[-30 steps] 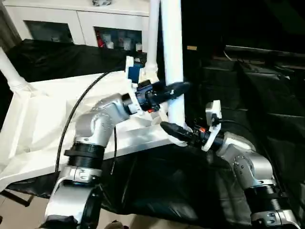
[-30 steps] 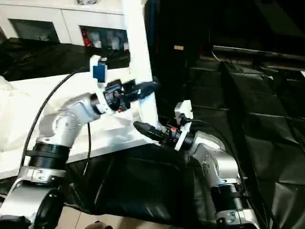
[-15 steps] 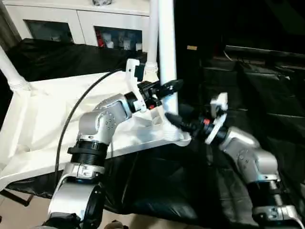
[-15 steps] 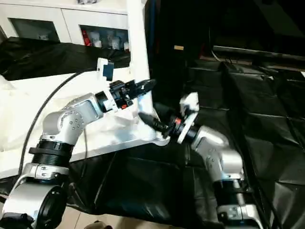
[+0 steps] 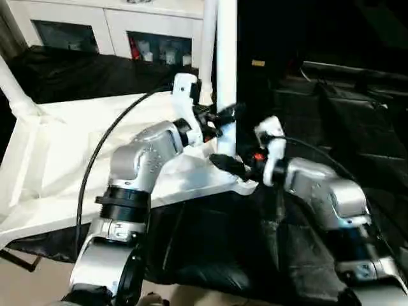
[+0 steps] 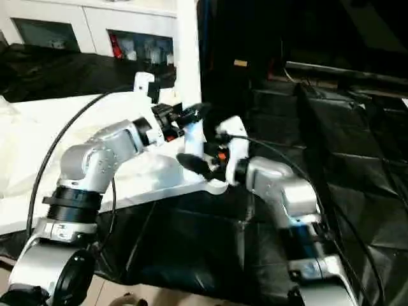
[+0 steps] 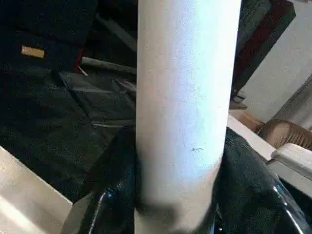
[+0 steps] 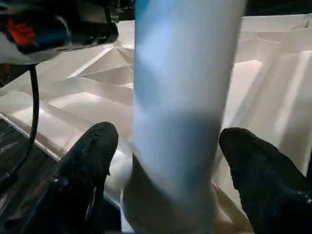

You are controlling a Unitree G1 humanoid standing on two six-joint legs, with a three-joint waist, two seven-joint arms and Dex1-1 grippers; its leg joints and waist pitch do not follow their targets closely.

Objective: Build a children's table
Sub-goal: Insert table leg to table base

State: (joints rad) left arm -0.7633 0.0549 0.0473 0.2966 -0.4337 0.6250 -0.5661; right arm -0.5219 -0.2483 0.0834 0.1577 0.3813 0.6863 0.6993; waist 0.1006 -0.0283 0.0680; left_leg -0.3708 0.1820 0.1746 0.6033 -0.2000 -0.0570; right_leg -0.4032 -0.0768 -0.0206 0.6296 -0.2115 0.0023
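Tabletop lies upside down on black sheeting, ribbed underside up, near edge running along the front of the covered surface. 3 legs visible, all upright in corner sockets: 1 at the near right corner, 1 behind it at the far right corner, 1 at the far left corner. Left gripper is on the near right leg partway up, its 2 black fingers pressed against both sides of the tube in the left wrist view, so clamped on that leg. Right gripper sits lower on the same leg, just above the corner socket; in the right wrist view its fingers straddle the tube with a clear gap on the left only, the right fingertip right at the tube's edge, so spread apart and not clamped on it. Ribs of the underside show behind the leg in that view, along with part of the left arm's wrist. Black cable arcs from the left wrist back over the tabletop. White glass-door cabinet stands behind the far edge, small items blurred behind the glass. More black sheeting covers the surface off the tabletop's right edge.
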